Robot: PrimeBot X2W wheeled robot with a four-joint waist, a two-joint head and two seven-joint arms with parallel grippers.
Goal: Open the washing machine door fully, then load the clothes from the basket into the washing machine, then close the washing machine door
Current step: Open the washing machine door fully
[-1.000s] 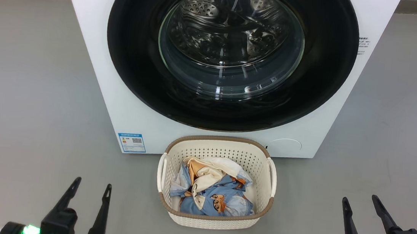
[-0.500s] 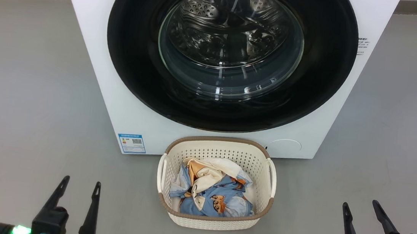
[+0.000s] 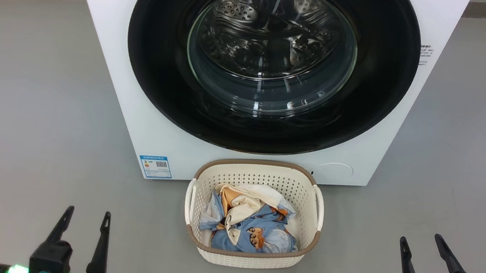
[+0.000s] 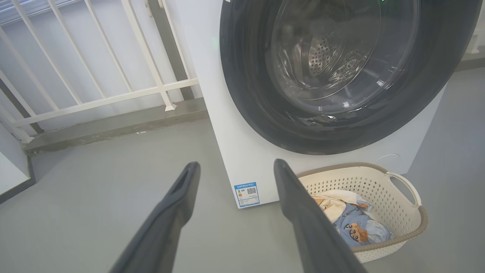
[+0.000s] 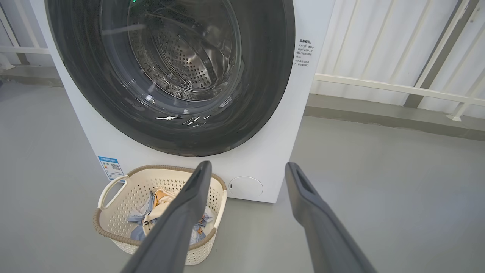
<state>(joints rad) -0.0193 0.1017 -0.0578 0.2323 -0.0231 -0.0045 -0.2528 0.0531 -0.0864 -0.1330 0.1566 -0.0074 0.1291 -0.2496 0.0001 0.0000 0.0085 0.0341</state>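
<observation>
- Door (image 3: 272, 63) of washing machine (image 3: 111, 66) sitting shut; opening not yet begun.
- Clothes (image 3: 248, 219) lying in basket (image 3: 257, 178) on floor, just in front of machine; nothing loaded.
- L end effector (image 3: 88, 211) & R end effector (image 3: 420, 237) hovering low, fingers apart, holding nothing.

1. One washing machine (image 3: 110, 74) here, with one washing machine door (image 3: 155, 79) on it.
2. One basket (image 3: 249, 257), and it's got two handles (image 3: 189, 200).
3. Clothes (image 3: 251, 231): one tangled heap, can't count the pieces.
4. One blue label (image 3: 156, 166).
5. Two claws: left claw (image 3: 88, 211), right claw (image 3: 420, 237).
</observation>
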